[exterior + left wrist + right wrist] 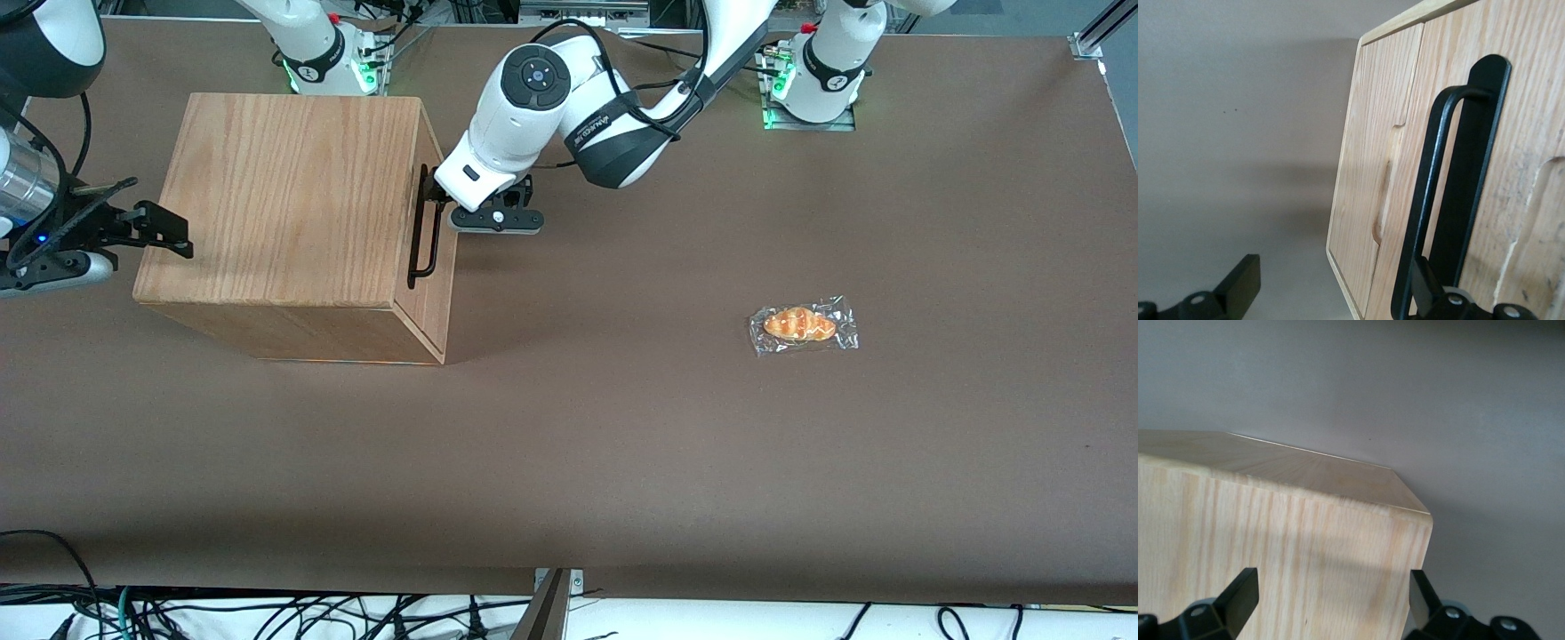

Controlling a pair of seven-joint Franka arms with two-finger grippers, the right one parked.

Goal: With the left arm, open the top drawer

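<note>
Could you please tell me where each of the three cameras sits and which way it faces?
Front view: high over the table, facing both arms; left arm and its pincer at the top drawer handle.
Left wrist view: close at the drawer front; open pincer.
Right wrist view: cabinet corner; parked fingers.
All share the cabinet.

Black two-finger hand (437,197) partly hidden by the white left arm (511,120), long black metal bar handle (1431,200) cut off by frame edge, light oak-grain top drawer (1511,167) only partly in frame
</note>
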